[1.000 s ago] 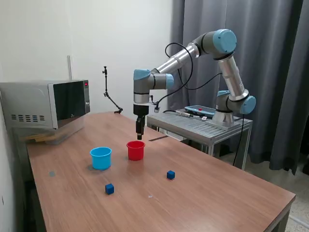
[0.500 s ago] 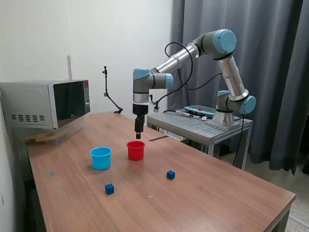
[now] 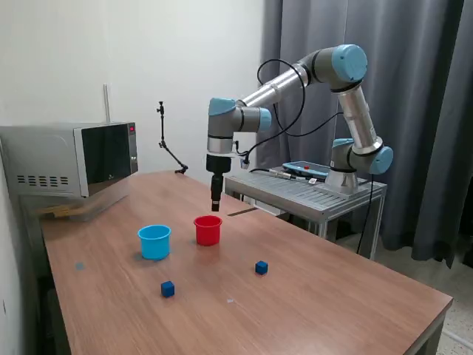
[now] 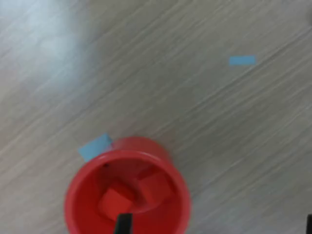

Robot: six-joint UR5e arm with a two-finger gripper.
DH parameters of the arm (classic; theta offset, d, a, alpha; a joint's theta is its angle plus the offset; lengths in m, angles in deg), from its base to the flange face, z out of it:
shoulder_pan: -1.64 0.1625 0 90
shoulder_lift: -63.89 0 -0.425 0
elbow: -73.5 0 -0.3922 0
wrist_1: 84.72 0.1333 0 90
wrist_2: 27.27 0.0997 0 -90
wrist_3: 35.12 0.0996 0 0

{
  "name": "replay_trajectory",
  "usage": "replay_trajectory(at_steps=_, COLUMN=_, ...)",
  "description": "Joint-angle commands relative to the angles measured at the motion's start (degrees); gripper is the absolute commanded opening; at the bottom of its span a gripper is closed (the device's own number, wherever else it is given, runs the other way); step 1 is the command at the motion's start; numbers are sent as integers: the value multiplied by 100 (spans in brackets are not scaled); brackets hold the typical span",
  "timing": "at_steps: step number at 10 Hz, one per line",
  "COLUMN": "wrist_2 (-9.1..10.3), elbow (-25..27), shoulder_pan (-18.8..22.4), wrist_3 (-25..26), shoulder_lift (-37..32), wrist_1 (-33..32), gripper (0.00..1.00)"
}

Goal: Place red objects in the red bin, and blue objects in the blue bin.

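Wrist view straight down into red bin (image 4: pixel 127 195)

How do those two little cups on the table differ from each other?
The red cup is red and looks slightly narrower; the light blue cup is cyan and a bit wider. The wrist view shows two red cubes lying inside the red cup, while nothing can be seen in the blue cup from the exterior view. The gripper hangs above the red cup, not the blue one. Both are small round plastic cups standing upright on the wooden table.
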Motion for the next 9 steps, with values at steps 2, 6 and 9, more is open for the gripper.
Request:
replay_trajectory(at_steps=2, wrist_2=11, elbow=-46, shoulder_pan=116, wrist_3=-735, shoulder_lift=-1, wrist_1=33, gripper=100)
replay_trajectory(at_steps=6, wrist_2=11, elbow=-46, shoulder_pan=142, wrist_3=-1929, shoulder_lift=-9, wrist_1=95, gripper=100)
replay_trajectory(at_steps=9, wrist_2=11, elbow=-55, shoulder_pan=318, wrist_3=-2958, shoulder_lift=-44, wrist_1=95, gripper=100)
